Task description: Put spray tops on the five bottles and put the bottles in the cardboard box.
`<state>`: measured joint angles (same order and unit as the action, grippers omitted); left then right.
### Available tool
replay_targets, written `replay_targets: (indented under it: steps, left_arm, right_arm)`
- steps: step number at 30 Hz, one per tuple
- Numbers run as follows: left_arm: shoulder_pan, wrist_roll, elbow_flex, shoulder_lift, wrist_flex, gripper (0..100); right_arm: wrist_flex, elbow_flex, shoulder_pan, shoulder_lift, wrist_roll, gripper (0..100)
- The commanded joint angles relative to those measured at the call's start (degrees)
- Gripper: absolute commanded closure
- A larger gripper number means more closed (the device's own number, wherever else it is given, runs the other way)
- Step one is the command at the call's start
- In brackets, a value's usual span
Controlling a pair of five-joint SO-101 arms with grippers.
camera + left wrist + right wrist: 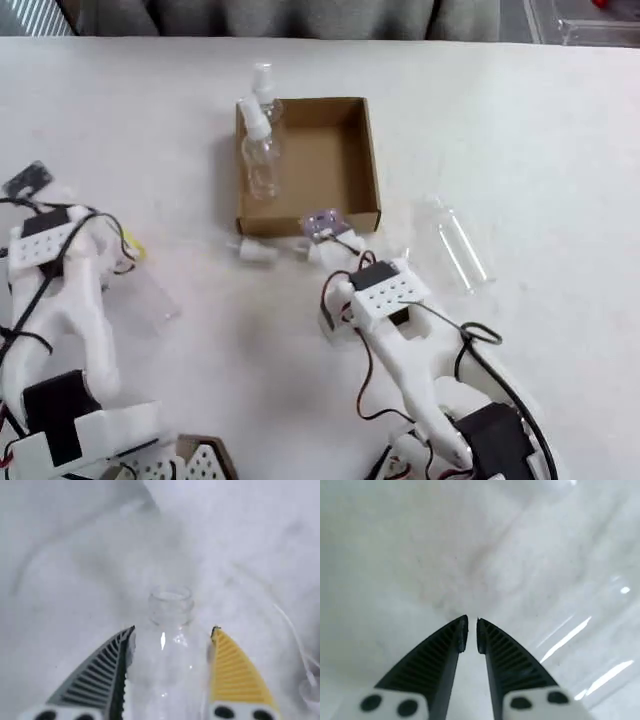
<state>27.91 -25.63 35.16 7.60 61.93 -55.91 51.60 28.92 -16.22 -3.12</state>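
Uncapped bottle [171, 602] between left pincer [173, 629] fingers.

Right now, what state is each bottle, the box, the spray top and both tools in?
Cardboard box: open-topped.
Boxed bottle: capped, standing.
Corner bottle: capped, at box's far corner.
Side bottle: uncapped, lying on table.
Spray top: loose on table.
Left tool: shut on gripped bottle.
Gripped bottle: uncapped.
Right tool: shut, empty.

Two capped bottles [262, 150] stand in the cardboard box [325, 170] against its nine-o'clock wall. From the box, a loose spray top [252, 251] lies on the table [520, 120] at seven o'clock, a bare bottle [455, 245] at four, and a gripped bottle [170, 672] at eight, in the left gripper [173, 629].
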Motion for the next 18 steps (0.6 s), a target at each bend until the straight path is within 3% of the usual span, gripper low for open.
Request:
replay_targets:
  steps: [1,10,14,18]
  left_arm:
    - [2.9,-2.0,-3.5,0.9,1.1,94]
    - [2.9,-1.8,-3.5,0.9,1.0,94]
    - [2.9,-1.7,-3.4,0.9,1.0,94]
    - [2.9,-1.7,-3.3,0.8,1.0,94]
  right_arm:
    - [0.6,-6.0,-2.4,-0.7,0.0,98.4]
    - [1.0,-15.0,-7.3,-0.1,0.6,96.5]
    - [4.0,-15.5,-6.5,0.0,13.1,92.1]
    - [12.5,-13.2,-6.4,2.2,20.3,96.7]
